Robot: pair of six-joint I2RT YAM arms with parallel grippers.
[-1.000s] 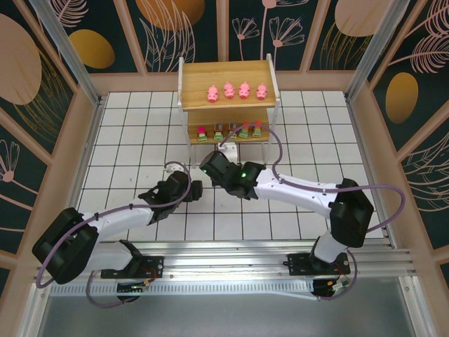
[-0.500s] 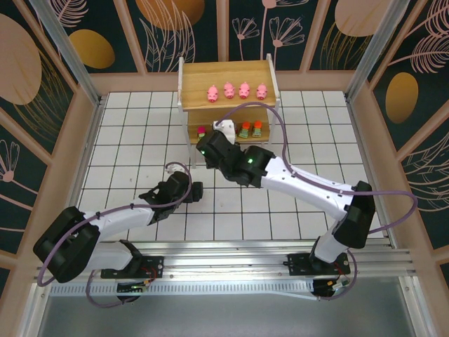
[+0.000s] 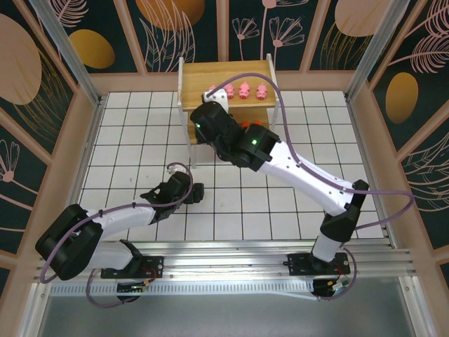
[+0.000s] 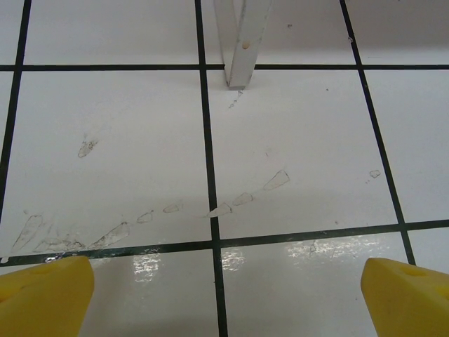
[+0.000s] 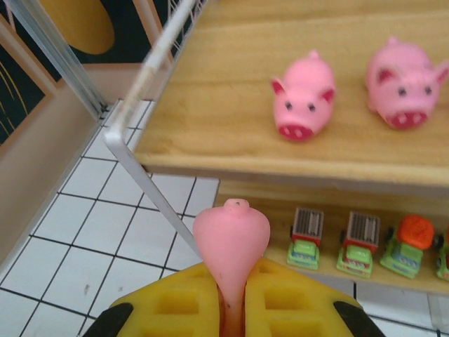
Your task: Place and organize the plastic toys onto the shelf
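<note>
Pink pig (image 5: 230, 225), apparently the last toy to place, is pinched in the right gripper (image 5: 231, 291) jaws, long axis upright, rounded end up, just before the shelf (image 5: 210, 98) edge. Left gripper (image 4: 224, 298) jaws are spread above the bench (image 4: 295, 140). Beyond, blocky toys (image 5: 306, 239) line the lower tier; farthest, pigs (image 5: 303, 105) on the top board face outward.

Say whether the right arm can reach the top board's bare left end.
Probably yes: the right end effector, gripping a pink plastic pig, hangs just before the light wooden top board, nothing between them.
</note>
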